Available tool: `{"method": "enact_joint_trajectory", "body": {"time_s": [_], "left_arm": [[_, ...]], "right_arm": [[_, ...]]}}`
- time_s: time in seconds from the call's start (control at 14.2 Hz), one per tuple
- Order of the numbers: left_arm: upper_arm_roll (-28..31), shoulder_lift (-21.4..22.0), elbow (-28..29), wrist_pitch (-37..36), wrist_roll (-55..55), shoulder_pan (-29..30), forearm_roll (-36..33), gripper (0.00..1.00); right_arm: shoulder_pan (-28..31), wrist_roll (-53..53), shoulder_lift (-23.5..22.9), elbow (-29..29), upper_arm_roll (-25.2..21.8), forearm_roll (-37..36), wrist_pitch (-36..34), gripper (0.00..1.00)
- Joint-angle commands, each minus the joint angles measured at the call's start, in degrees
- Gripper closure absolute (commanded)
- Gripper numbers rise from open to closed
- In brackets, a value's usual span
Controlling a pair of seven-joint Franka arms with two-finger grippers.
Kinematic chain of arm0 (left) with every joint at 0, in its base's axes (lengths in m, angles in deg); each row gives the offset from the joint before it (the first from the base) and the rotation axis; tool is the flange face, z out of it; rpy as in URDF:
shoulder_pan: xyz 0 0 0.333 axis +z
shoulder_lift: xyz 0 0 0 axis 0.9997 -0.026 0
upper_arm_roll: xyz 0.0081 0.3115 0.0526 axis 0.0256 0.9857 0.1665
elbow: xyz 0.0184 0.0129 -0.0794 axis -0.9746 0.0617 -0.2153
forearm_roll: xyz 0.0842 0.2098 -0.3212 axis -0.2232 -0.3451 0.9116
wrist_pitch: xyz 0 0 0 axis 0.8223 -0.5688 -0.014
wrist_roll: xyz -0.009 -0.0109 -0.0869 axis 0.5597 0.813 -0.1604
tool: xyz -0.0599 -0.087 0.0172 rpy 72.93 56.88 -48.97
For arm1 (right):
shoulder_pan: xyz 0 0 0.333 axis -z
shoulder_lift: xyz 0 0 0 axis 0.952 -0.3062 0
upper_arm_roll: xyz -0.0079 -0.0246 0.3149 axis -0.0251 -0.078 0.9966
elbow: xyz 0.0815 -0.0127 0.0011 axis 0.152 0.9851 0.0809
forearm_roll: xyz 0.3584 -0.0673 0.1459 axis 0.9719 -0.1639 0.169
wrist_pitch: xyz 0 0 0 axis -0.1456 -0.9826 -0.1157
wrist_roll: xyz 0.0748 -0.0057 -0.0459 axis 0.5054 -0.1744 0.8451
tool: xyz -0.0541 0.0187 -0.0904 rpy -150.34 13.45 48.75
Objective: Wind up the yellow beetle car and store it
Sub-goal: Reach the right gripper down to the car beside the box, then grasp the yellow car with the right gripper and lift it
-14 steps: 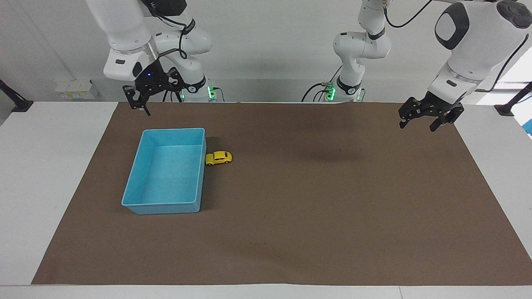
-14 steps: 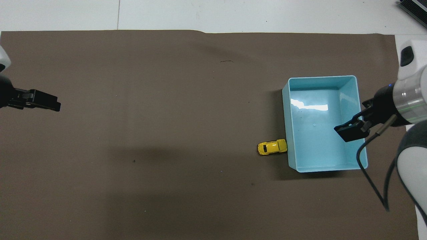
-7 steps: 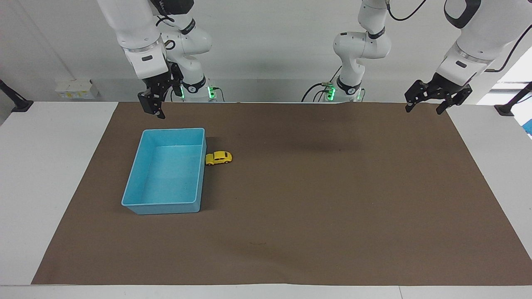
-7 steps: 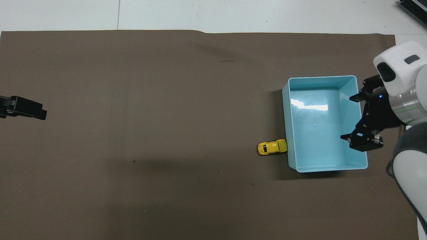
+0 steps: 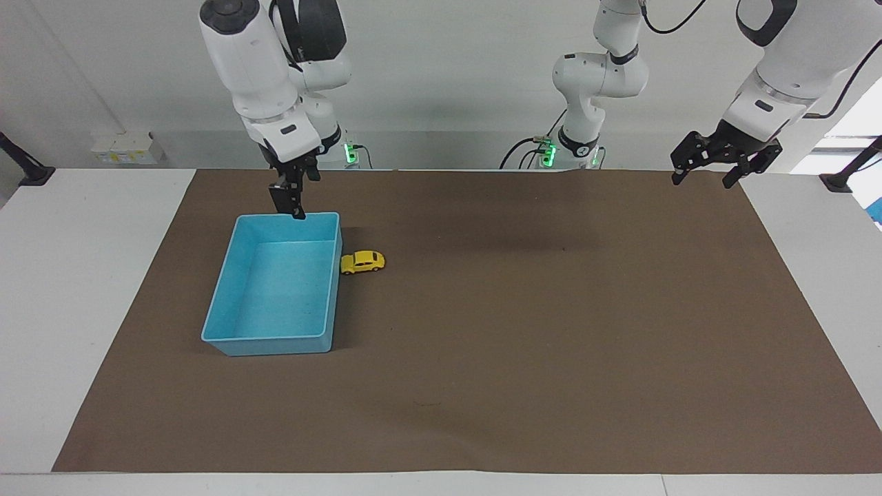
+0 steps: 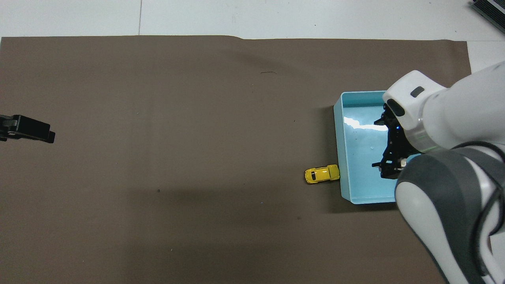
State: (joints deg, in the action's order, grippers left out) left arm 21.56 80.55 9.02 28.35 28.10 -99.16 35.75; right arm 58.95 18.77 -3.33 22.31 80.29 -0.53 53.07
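Since the earlier frames, right end effector point(image 5: 292, 204) had shifted a little and come lower at the blue bin; it hung over the bin's wall nearest the robots, pointing down. Its fingers were fully open with nothing between them. In the overhead view the right end effector point(image 6: 388, 171) and its white arm covered much of the bin's interior.

Left end effector point(image 5: 716, 169) had lifted and drawn back toward the corner of the mat at the left arm's end of the surface, over the mat edge. Fingers were spread apart, holding nothing. In the overhead view only the left end effector point(image 6: 27, 130) tip showed at the frame's edge.

Yellow beetle car point(image 5: 362, 262) had not shifted. It sat on its wheels on the brown mat point(image 5: 524, 331), just beside the blue bin point(image 5: 227, 289), against or nearly against the bin's long wall facing the left arm's end of the surface, toward the robot-side end of that wall. Neither end effector touched it. Overhead, yellow beetle car point(image 6: 322, 174) lay lengthwise toward the blue bin point(image 6: 343, 157).
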Motion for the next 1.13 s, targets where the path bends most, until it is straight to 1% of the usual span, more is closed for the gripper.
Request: {"method": "enact_joint_trajectory", "body": {"time_s": [0.0, 0.21, 0.35, 0.49, 0.78, 0.92, 1.06], "left_arm": [[-0.77, 1.45, 1.38, -0.39, 0.53, 0.89, -1.16, 0.0], [-0.77, 1.45, 1.38, -0.39, 0.53, 0.8, -1.16, 0.0], [-0.77, 1.45, 1.38, -0.39, 0.53, 0.89, -1.16, 0.0], [-0.77, 1.45, 1.38, -0.39, 0.44, 0.89, -1.16, 0.0], [-0.77, 1.45, 1.38, -0.39, 0.53, 0.89, -1.16, 0.0], [-0.77, 1.45, 1.38, -0.39, 0.53, 0.8, -1.16, 0.0], [-0.77, 1.45, 1.38, -0.39, 0.53, 0.8, -1.16, 0.0]], "right_arm": [[-1.72, 1.59, 0.05, 6.92, -0.02, -0.89, 7.13, 0.0], [-2.69, 1.68, -1.28, 10.16, -0.02, -1.76, 10.74, 0.0], [-3.74, 1.76, -0.76, 15.34, -0.02, -2.12, 16.27, 0.0], [-4.45, 1.59, -1.19, 17.29, -0.02, -3.08, 18.04, 0.0], [-5.15, 1.15, -2.24, 20.98, -0.02, -3.26, 24.98, 0.0], [-5.24, 1.06, -3.12, 22.04, -0.02, -3.26, 26.74, 0.0], [-6.46, 1.06, -4.0, 24.58, -0.02, -3.26, 31.12, 0.0]]}}
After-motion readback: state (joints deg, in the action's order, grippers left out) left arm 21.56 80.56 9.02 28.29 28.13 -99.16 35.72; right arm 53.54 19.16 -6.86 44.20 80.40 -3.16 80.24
